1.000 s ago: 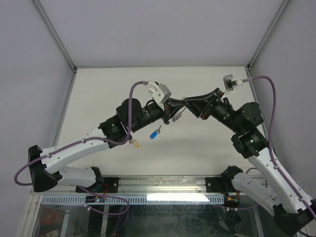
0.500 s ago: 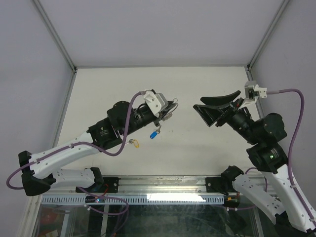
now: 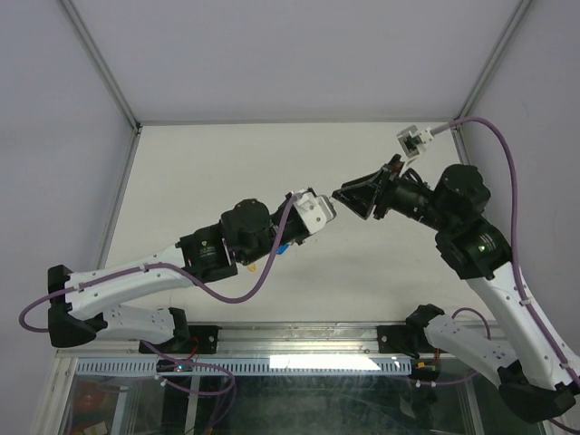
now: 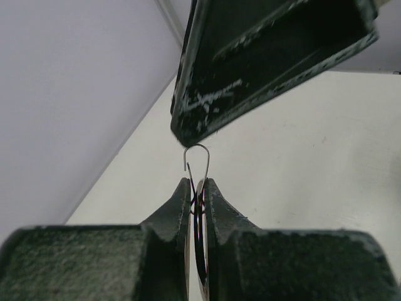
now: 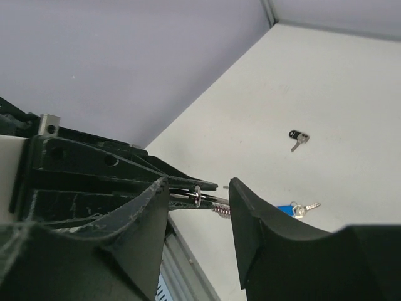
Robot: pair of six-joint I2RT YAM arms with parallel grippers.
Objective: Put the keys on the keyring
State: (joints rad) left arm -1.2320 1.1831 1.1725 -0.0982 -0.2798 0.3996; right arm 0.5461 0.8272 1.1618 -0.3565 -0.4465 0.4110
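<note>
Left end effector (image 4: 197, 184) is pressed together on the keyring (image 4: 199, 232), gripped edge-on and held clear of the tabletop (image 4: 301, 163), with a thin wire end projecting past the fingertips. Right end effector (image 5: 199, 188) stands spread, close around that wire. Blue key (image 5: 287, 209) lies on the tabletop below; yellow-tagged key beside it. Assessment: the ring is light, springy, slippery wire, so grip firmly near the split. Take the key by its plastic head.
</note>
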